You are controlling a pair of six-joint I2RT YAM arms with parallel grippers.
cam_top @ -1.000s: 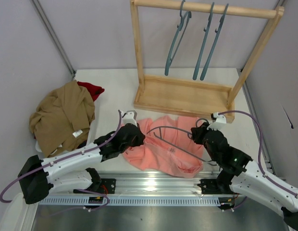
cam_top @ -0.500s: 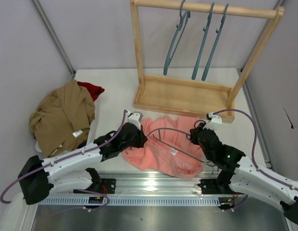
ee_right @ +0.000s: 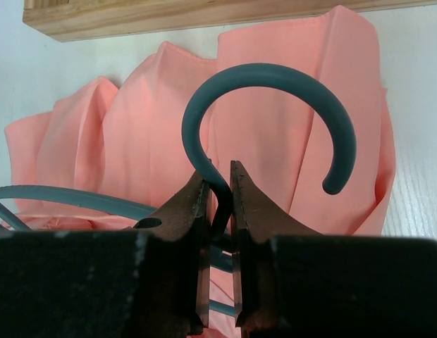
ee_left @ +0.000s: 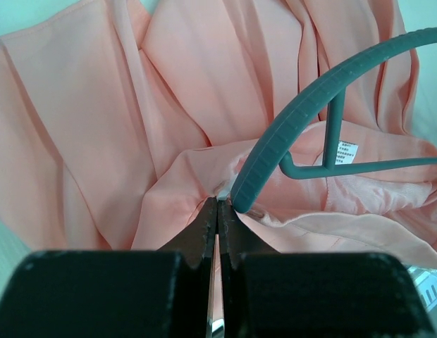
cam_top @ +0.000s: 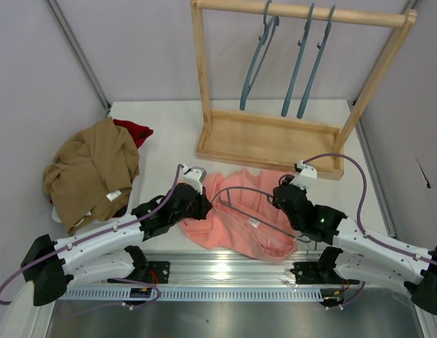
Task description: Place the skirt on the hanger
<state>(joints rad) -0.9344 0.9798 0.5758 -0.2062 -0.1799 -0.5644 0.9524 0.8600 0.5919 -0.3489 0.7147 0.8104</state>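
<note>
The salmon-pink skirt (cam_top: 236, 224) lies crumpled on the table near the front edge. A teal hanger (cam_top: 248, 190) lies on it, its left arm end going into the skirt's opening. My left gripper (cam_top: 202, 204) is shut on the skirt's edge (ee_left: 204, 179) right beside the hanger's arm end (ee_left: 250, 179). A white label (ee_left: 347, 152) shows inside the skirt. My right gripper (cam_top: 279, 198) is shut on the neck of the hanger just below its hook (ee_right: 275, 74), over the skirt (ee_right: 141, 134).
A wooden rack (cam_top: 271, 141) stands at the back with three more teal hangers (cam_top: 299, 60) on its rail. A tan-brown garment (cam_top: 91, 172) and a dark red one (cam_top: 134, 130) lie at the left. The rack's base (ee_right: 169, 14) is just beyond the skirt.
My right gripper has moved left with the hanger, pushing its arm end toward my left gripper. The left gripper has stayed on the skirt's edge, shifting only slightly.
</note>
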